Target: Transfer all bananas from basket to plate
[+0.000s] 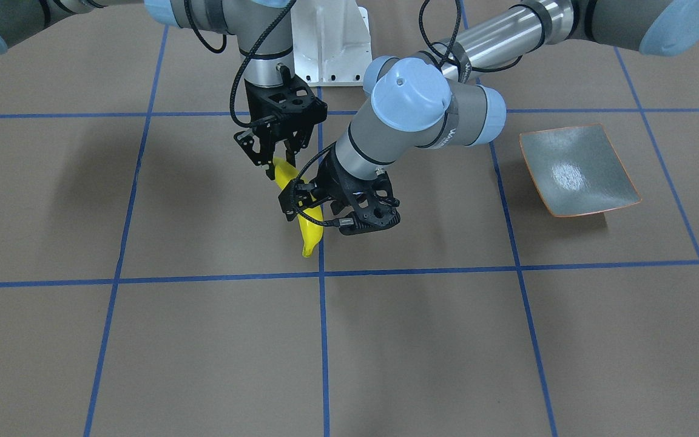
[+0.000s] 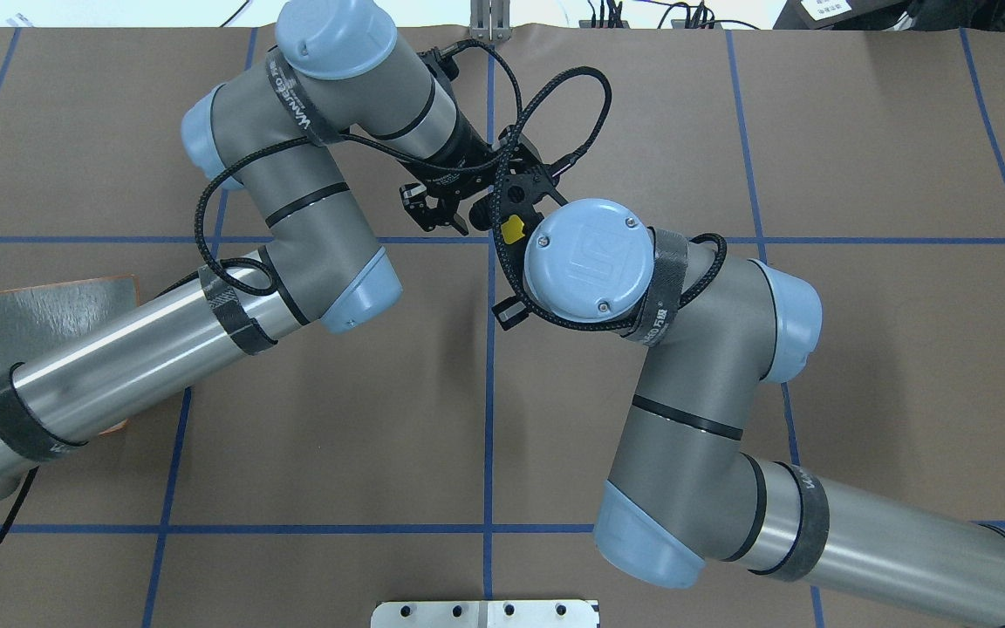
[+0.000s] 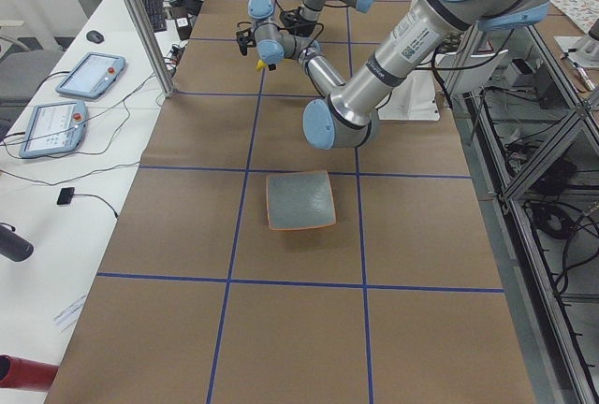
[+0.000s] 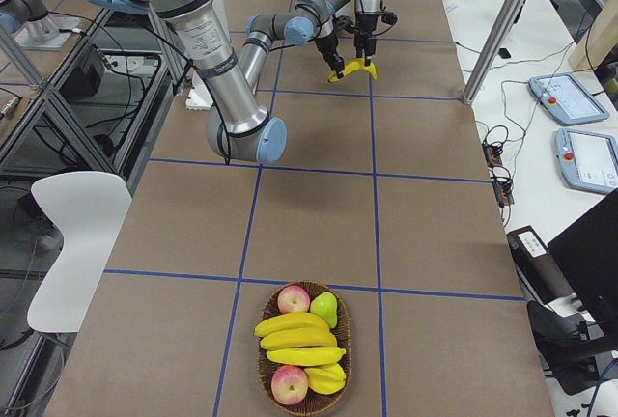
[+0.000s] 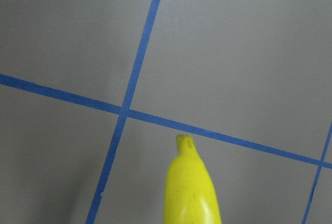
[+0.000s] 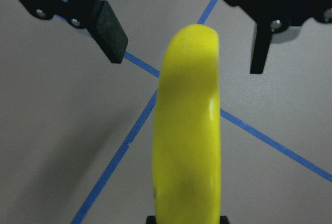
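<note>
Right fingers point(image 1: 264, 158) clamped on one end of banana point(image 1: 308, 233), left fingers point(image 6: 110, 31) spread wide either side of it, banana's long axis running away from robot base point(image 1: 331, 48)

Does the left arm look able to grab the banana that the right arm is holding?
Probably yes. The left tool is open with a finger on each side of the banana, neither touching it, and nothing else sits between them. The right tool grips only one end.
</note>
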